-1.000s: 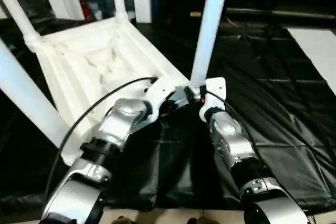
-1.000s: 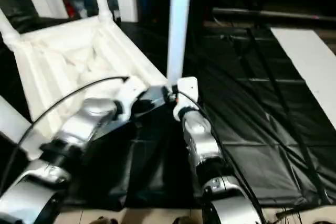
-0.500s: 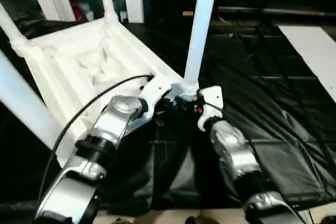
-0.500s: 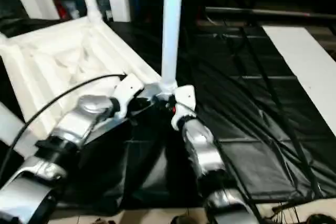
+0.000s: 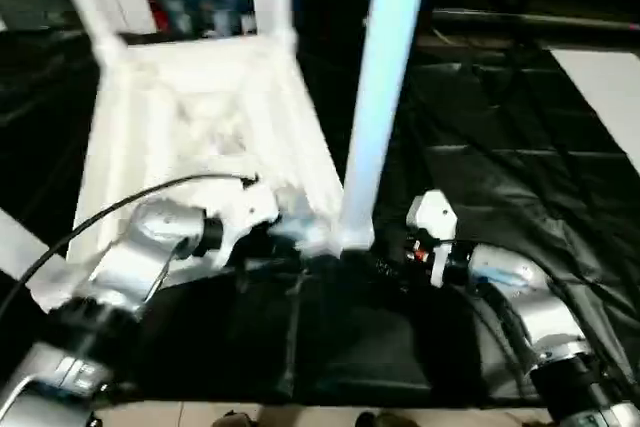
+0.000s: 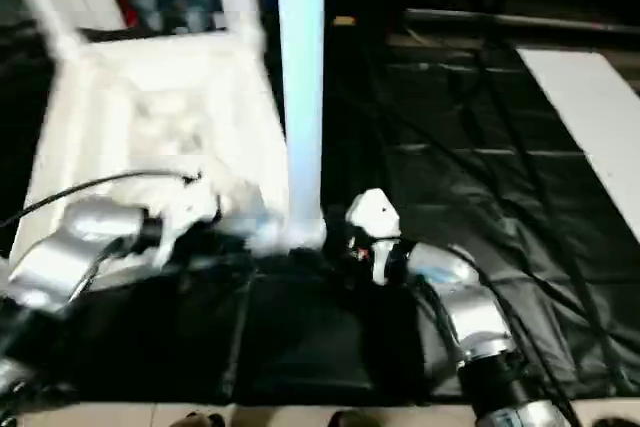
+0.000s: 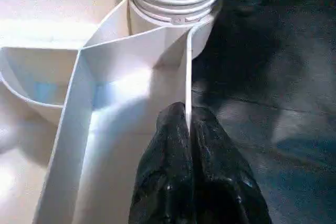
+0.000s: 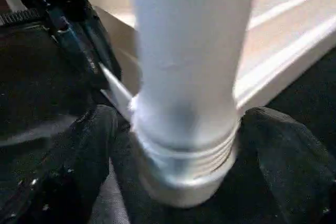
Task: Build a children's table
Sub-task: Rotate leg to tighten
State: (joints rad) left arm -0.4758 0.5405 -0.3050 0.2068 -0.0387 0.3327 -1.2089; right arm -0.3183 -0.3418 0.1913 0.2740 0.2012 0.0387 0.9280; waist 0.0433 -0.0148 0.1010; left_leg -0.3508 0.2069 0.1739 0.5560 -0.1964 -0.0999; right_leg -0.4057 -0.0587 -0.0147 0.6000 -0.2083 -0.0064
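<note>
— Where's the table?

— I see the tabletop (image 5: pixel 200 137) upside down on the black sheet (image 5: pixel 520 197), ribs up. At its near corner a leg (image 5: pixel 375 97) stands upright in the socket (image 7: pixel 173 3).

— And the grippers?

— My left gripper (image 7: pixel 190 145) is pinched together on the thin rim wall by that socket. My right gripper (image 8: pixel 181 145) has its fingers (image 8: pixel 294 150) spread wide either side of the leg's base.

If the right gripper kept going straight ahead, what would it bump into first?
Most likely the table leg: it stands right between the open fingers of the right gripper, at its ribbed base by the tabletop corner.
</note>
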